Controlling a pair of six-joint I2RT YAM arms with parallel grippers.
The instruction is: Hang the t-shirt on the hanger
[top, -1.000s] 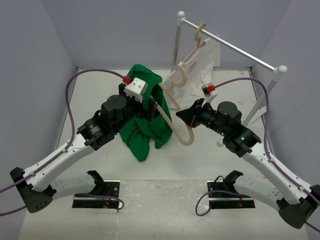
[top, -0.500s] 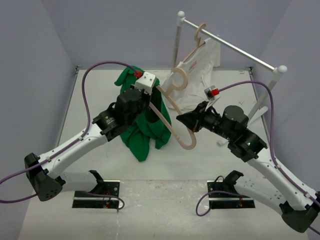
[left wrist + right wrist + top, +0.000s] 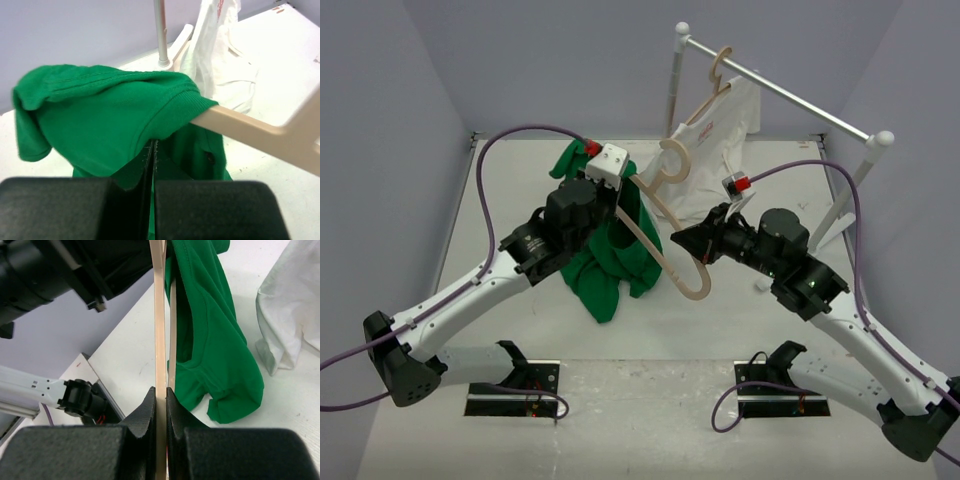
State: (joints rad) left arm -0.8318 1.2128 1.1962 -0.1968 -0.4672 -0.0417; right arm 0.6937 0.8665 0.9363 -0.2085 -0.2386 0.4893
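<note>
Left gripper (image 3: 152,152) has its fingers pressed together on a fold of the green t-shirt (image 3: 100,110), with only a thin sliver of fabric showing between them. The right gripper (image 3: 161,396) is pinching the lower arm of the wooden hanger (image 3: 159,315) edge-on, with both fingers tight against the wood.

The t-shirt (image 3: 610,265) is held up over the middle of the table (image 3: 510,190), a bit toward the left edge. It's bunched at the top by the left gripper (image 3: 618,208) and hangs down in a crumpled drape. I can't tell whether the bottom hem touches the tabletop.

From the left wrist camera, one arm of the hanger (image 3: 250,127) runs into a ribbed opening of the shirt, and the fabric covers that end. The hanger (image 3: 665,230) sits tilted between the two arms. Its hook points toward the far edge, and its other arm curves down to the right gripper (image 3: 688,240).

Behind all that, near the far right corner, a white garment (image 3: 730,120) with small red print hangs on a second hanger (image 3: 716,80) from a rail (image 3: 790,98). Its lower part (image 3: 295,315) bunches on the table just beside the green shirt (image 3: 215,340).
</note>
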